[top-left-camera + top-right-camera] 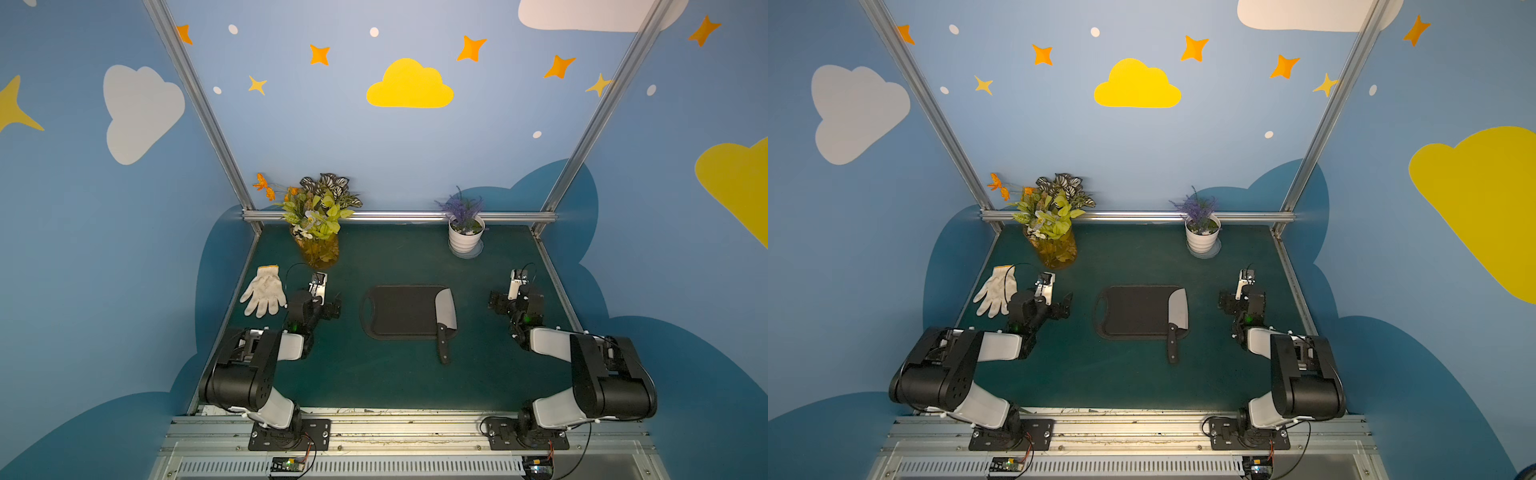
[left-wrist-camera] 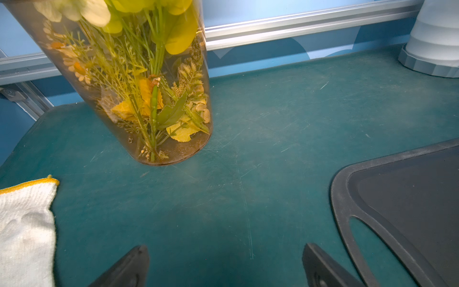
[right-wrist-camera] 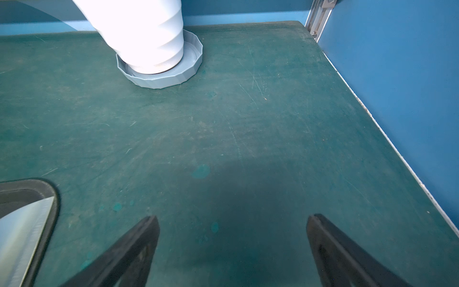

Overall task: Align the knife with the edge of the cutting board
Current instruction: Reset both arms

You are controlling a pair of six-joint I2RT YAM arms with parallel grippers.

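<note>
The black cutting board (image 1: 399,311) (image 1: 1131,311) lies flat mid-table, its handle hole at the left end. The knife (image 1: 446,309) (image 1: 1178,311) rests with its silver blade on the board's right end, roughly along that short edge. Its black handle (image 1: 443,347) sticks out over the near edge onto the mat. My left gripper (image 1: 335,307) (image 2: 226,248) hovers open left of the board (image 2: 409,198), with nothing between its fingers. My right gripper (image 1: 494,304) (image 3: 233,218) stands open and empty right of the board. The right wrist view catches the board's corner (image 3: 27,185) and the blade (image 3: 22,231).
A glass vase of flowers (image 1: 319,249) (image 2: 159,111) stands at the back left. A white potted plant (image 1: 465,237) (image 3: 149,37) on a saucer stands at the back right. A white glove (image 1: 264,291) (image 2: 24,223) lies left of my left arm. Frame rails border the green mat.
</note>
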